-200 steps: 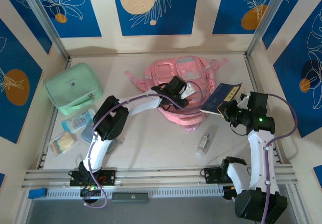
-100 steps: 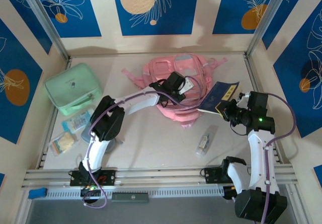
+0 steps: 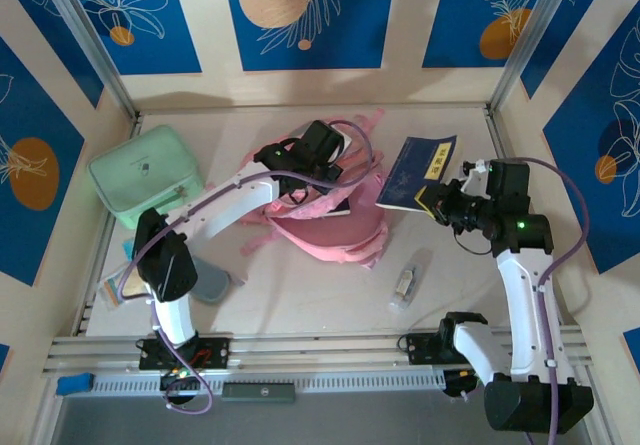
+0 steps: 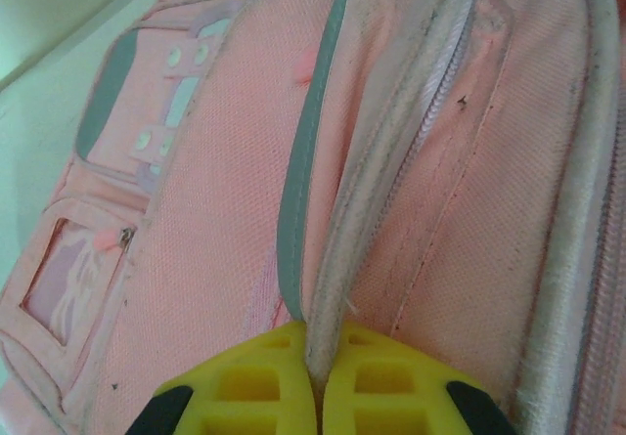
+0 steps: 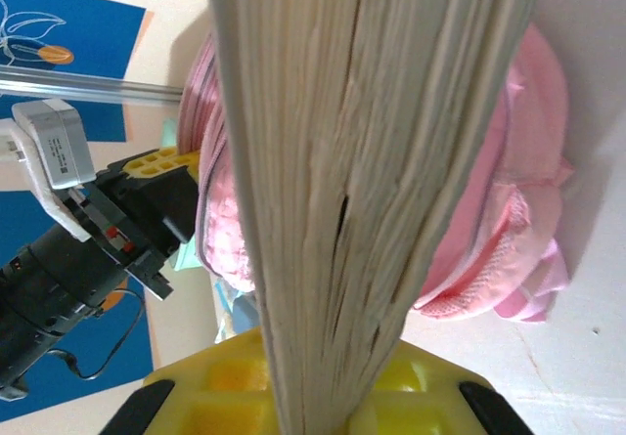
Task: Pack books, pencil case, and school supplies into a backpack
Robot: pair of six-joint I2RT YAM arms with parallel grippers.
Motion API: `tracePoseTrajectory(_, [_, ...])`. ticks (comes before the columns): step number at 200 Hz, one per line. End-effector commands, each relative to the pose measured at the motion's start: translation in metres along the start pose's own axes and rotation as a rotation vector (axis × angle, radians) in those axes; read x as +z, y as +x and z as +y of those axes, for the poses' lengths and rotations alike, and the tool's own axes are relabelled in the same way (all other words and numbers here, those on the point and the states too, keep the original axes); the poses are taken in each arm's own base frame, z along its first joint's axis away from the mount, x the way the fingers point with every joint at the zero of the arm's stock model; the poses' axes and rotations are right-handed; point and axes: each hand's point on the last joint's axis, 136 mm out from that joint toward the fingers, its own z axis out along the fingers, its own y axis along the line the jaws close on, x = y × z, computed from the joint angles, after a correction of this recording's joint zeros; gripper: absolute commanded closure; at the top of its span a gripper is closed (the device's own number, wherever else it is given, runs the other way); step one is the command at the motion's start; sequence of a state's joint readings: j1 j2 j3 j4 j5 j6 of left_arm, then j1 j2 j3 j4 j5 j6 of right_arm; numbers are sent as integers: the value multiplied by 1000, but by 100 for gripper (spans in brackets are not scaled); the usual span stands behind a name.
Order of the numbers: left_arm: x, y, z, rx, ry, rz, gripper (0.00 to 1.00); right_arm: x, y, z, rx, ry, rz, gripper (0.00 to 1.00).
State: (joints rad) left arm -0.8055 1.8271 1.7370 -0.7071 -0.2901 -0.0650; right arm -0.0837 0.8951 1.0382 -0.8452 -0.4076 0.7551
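While the pink backpack (image 3: 330, 227) sits in the middle of the table (image 3: 300, 300), the left gripper (image 4: 315, 355) has its jaws pressed together on the pale zip-edge piping (image 4: 344, 249). Right gripper (image 5: 311, 396) pinches the navy book (image 3: 413, 170) by its edge, just right of the backpack. Clear bottle (image 3: 405, 283) lies nearer the bases; pencil case (image 3: 208, 280) and mint case (image 3: 145, 175) lie left.
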Motion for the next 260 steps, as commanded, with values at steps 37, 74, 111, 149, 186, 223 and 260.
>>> tracePoseTrajectory(37, [-38, -41, 25, -153, -10, -132, 100, 24, 37, -31, 35, -19, 130, 100])
tracePoseTrajectory(74, [-50, -55, 21, -144, 59, -216, 100, 68, 60, -12, -84, -124, 275, 100])
tracePoseTrajectory(111, [-61, -66, 26, -190, 105, -266, 100, 116, 70, 12, -174, -183, 365, 100])
tracePoseTrajectory(149, [-71, -73, 35, -232, 130, -313, 100, 169, 70, 13, -139, -191, 423, 99])
tracePoseTrajectory(186, [-73, -76, 37, -280, 184, -340, 100, 209, 71, 16, -162, -219, 453, 96])
tracePoseTrajectory(223, [-70, -76, 39, -300, 208, -348, 100, 246, 61, 3, -183, -148, 496, 88])
tracePoseTrajectory(260, [-65, -69, 37, -308, 221, -329, 100, 239, 48, -19, -150, -36, 453, 62])
